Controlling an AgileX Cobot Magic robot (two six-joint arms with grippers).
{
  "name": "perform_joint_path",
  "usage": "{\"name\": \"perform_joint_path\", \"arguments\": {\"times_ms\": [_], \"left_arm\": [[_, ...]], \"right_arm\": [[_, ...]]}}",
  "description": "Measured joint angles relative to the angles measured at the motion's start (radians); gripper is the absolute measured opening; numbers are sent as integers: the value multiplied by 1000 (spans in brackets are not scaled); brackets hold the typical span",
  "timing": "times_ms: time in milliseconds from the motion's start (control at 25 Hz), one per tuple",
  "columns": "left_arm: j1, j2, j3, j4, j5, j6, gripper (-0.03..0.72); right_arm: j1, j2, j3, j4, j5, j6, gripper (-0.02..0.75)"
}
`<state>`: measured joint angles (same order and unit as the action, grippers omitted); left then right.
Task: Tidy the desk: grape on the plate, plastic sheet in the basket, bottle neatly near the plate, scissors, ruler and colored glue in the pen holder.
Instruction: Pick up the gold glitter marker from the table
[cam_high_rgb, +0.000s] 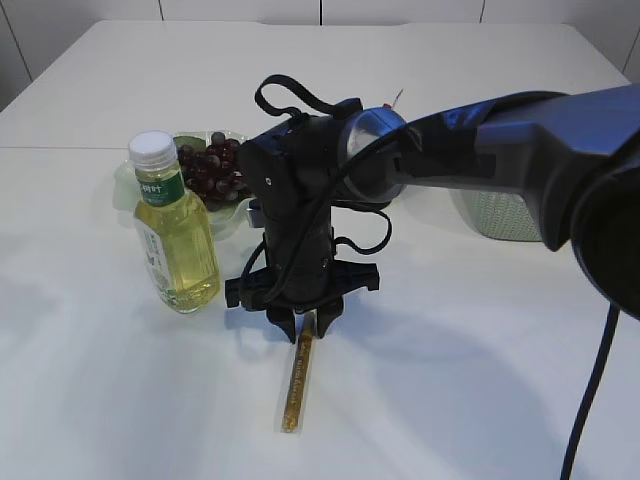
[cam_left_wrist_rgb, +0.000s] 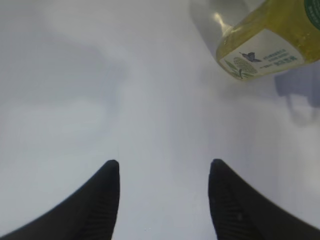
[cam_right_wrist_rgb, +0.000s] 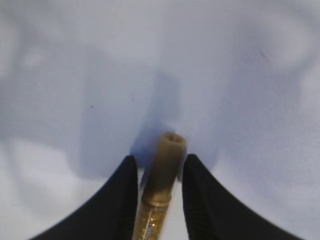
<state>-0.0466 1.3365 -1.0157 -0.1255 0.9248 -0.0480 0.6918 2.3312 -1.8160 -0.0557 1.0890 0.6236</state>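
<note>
1. The colored glue (cam_high_rgb: 296, 383), a slim gold glitter tube, lies flat on the white table (cam_high_rgb: 470, 380), in front of the bottle (cam_high_rgb: 175, 232) and the plate (cam_high_rgb: 232, 212) of grapes (cam_high_rgb: 212, 170).
2. Its long axis runs nearly front to back in the exterior view, leaning slightly. The far end sits under the right gripper (cam_high_rgb: 307, 325); the near end points toward the table's front edge.
3. In the right wrist view, the tube's plain tan tip (cam_right_wrist_rgb: 165, 165) sits between the 2 black fingers (cam_right_wrist_rgb: 125, 200), which stand close on either side. Whether they already press it cannot be told.
4. The left gripper (cam_left_wrist_rgb: 164, 200) stands open over bare table, its 2 fingers well apart with nothing between them; the bottle's base shows at that view's upper right.
5. The surface is a smooth white tabletop with soft shadows. A pale green basket (cam_high_rgb: 497, 216) stands behind the right arm, and white wall panels close the far side.
</note>
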Motion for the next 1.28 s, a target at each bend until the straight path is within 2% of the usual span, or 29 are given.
{"name": "perform_joint_path", "arguments": {"times_ms": [480, 1000, 1280], "left_arm": [[0, 0, 0, 0, 0, 0, 415], [0, 0, 0, 0, 0, 0, 415], [0, 0, 0, 0, 0, 0, 415]], "right_arm": [[0, 0, 0, 0, 0, 0, 108], [0, 0, -9, 0, 2, -24, 104], [-6, 0, -96, 20, 43, -78, 104]]}}
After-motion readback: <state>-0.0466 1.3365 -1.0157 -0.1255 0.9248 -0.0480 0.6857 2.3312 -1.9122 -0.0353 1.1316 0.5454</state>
